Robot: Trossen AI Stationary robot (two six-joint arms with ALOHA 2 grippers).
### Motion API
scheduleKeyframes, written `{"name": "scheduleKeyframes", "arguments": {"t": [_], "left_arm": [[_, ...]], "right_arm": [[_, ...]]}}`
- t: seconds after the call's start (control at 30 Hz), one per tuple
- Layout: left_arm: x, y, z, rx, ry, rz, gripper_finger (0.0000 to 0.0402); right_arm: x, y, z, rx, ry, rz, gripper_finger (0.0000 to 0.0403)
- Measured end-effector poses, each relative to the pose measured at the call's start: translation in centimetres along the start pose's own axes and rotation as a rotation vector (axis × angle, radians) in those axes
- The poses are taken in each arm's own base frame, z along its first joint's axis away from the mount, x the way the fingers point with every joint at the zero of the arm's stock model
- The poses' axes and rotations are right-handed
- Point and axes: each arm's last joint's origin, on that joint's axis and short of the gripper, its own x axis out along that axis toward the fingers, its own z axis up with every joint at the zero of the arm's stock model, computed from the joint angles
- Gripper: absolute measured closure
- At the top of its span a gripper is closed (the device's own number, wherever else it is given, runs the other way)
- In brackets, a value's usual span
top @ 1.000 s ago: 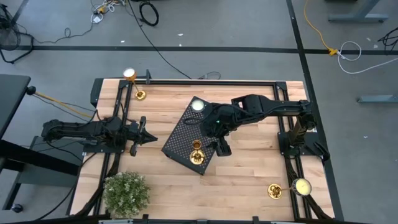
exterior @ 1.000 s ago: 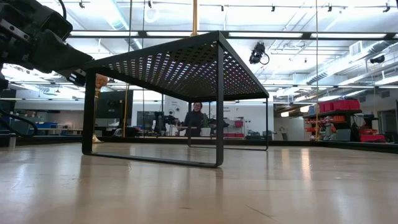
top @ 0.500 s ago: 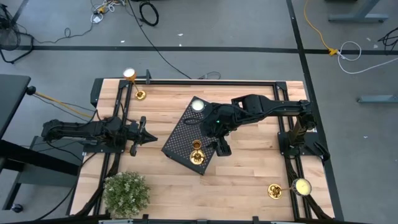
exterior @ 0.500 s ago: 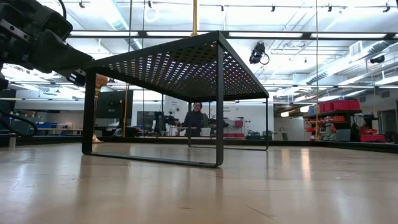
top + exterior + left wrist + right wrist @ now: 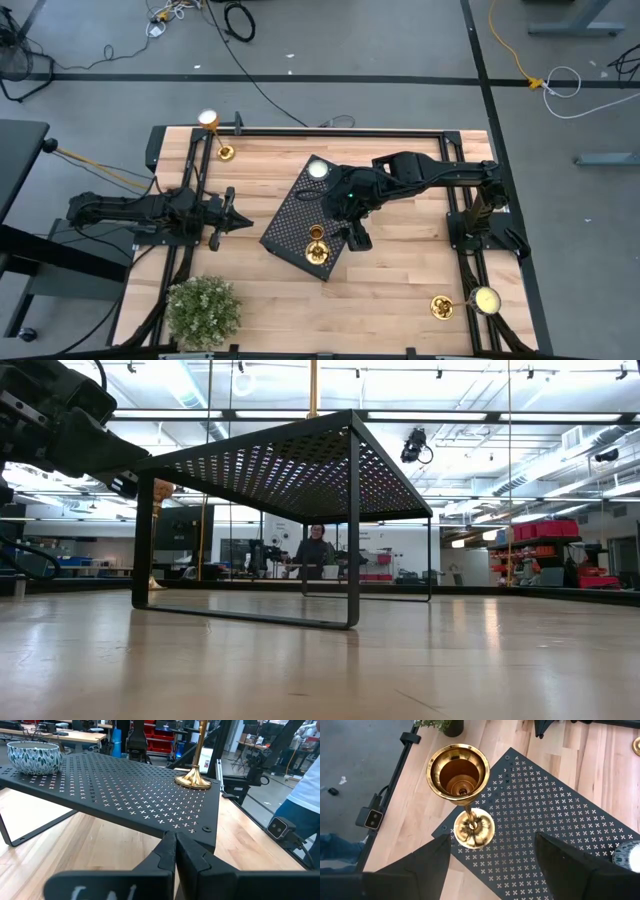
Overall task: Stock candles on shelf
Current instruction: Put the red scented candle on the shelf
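Near shelf (image 5: pixel 300 225) corner, candle (image 5: pixel 317 247)

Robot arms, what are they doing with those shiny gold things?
They are putting gold candlesticks on the black shelf. One candlestick stands on the shelf, near one end. The right tool hangs open just above it, not gripping. The left tool waits shut beside the shelf. Two more candlesticks wait at table corners, one far and one near.

gold candle (image 5: pixel 467 795), black cross-perforated shelf (image 5: pixel 555 830)
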Motion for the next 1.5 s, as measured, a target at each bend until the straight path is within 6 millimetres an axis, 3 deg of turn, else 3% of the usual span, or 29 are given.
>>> {"name": "scheduleKeyframes", "arguments": {"t": [0.57, 0.9, 1.07, 1.33, 1.5], "left_arm": [[0.0, 0.0, 0.0, 0.0, 0.0, 0.0, 0.0387], [0.0, 0.0, 0.0, 0.0, 0.0, 0.0, 0.0387], [0.0, 0.0, 0.0, 0.0, 0.0, 0.0, 0.0387], [0.0, 0.0, 0.0, 0.0, 0.0, 0.0, 0.0387], [0.0, 0.0, 0.0, 0.0, 0.001, 0.0, 0.0387]], "right_arm": [[0.0, 0.0, -0.1, 0.009, 0.014, 0.003, 0.0117], [-1.0, -0.5, 0.2, 0.033, -0.054, -0.059, 0.0117], [-2.1, -0.8, 0.1, 0.044, -0.071, -0.12, 0.0117], [-3.3, -0.7, -0.1, 0.051, -0.105, 0.007, 0.0117], [-4.6, -0.7, -0.3, 0.082, -0.139, -0.047, 0.0117]]}}
